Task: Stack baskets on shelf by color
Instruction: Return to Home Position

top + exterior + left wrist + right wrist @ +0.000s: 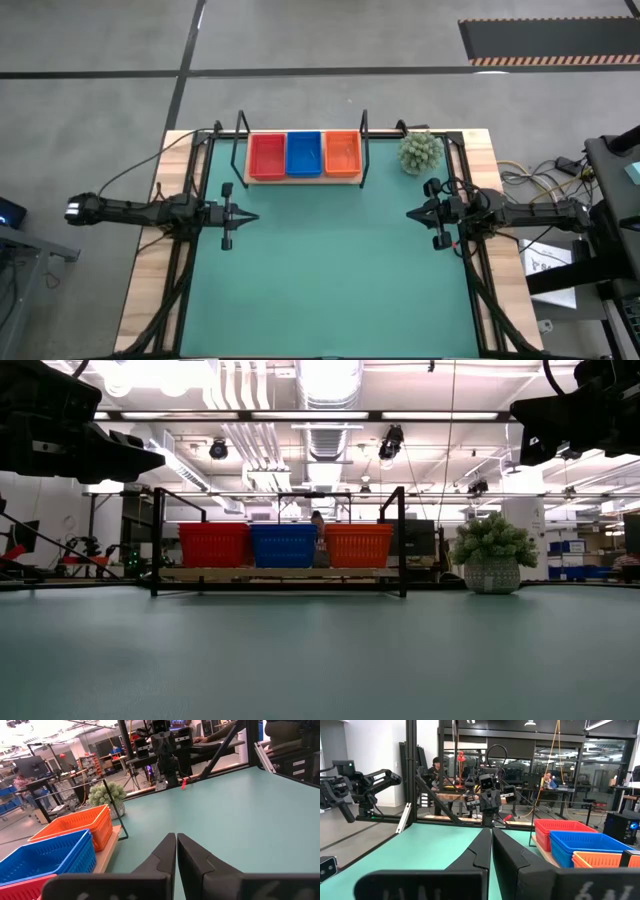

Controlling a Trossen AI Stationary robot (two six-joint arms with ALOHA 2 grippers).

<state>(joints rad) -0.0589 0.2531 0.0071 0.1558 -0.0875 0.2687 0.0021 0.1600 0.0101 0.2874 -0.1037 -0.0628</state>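
Note:
A red basket stack [266,156], a blue one [304,154] and an orange one [342,154] stand side by side on the light-wood shelf [300,179] at the table's far side. They also show in the low view: red [214,544], blue [283,545], orange [358,544]. My left gripper [250,217] hovers shut and empty at the table's left. My right gripper [412,213] hovers shut and empty at the table's right. The fingertips meet in each wrist view, left [176,840] and right [490,834].
A potted plant [420,152] stands right of the shelf at the far edge. Black upright frames [403,540] stand at both shelf ends. The green table top [330,280] stretches between and in front of the arms. People sit at desks in the room beyond.

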